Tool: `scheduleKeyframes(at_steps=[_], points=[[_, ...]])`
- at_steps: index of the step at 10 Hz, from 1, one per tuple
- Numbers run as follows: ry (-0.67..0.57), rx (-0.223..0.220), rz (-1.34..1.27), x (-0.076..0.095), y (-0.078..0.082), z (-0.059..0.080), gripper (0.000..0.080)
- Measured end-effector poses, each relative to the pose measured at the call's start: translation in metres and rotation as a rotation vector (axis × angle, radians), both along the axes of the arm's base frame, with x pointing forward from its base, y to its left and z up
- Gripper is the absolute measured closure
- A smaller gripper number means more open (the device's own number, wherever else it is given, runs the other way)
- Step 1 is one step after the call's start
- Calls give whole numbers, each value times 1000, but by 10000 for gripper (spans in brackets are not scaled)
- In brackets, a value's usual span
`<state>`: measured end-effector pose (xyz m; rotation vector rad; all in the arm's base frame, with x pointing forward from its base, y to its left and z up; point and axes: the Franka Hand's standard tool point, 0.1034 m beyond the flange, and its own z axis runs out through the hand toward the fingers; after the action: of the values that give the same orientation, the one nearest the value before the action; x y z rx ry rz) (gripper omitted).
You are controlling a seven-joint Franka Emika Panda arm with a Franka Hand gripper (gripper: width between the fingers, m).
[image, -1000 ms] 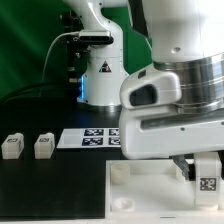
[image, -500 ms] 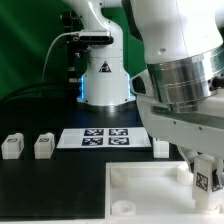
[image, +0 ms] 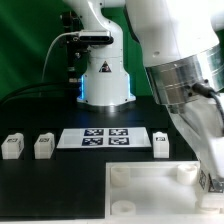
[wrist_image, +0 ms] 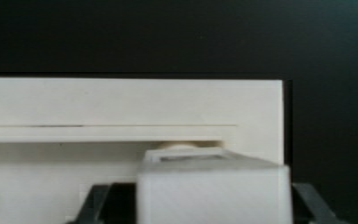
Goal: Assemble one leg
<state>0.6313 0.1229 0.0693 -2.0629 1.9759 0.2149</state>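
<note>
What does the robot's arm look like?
The arm is shiny white, made of fat rounded sections, with a silvery metal band near the wrist. Its base carries a black triangle sticker and a blue glow, with black cables beside it. The tool's fingers look black.

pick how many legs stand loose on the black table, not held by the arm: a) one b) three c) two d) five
b: in the exterior view a first leg and a second leg stand at the left, and a third leg stands just off the right end of the marker board; the only other one, the held leg, is in the gripper.
</note>
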Motion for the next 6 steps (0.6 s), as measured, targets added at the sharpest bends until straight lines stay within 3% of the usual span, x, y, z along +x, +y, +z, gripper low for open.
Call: scheduleKeyframes(at_steps=[1, 2, 3, 4, 5, 6], points=[[-17, -6, 61, -1, 0, 0, 424], [-41, -19, 163, -2, 0, 0, 424], [-80, -47, 383, -3, -3, 1, 236], [-105, -76, 545, -1, -2, 5, 236], [-142, -82, 654, -1, -3, 4, 161], [-170, -88, 751, -1, -3, 3, 153]])
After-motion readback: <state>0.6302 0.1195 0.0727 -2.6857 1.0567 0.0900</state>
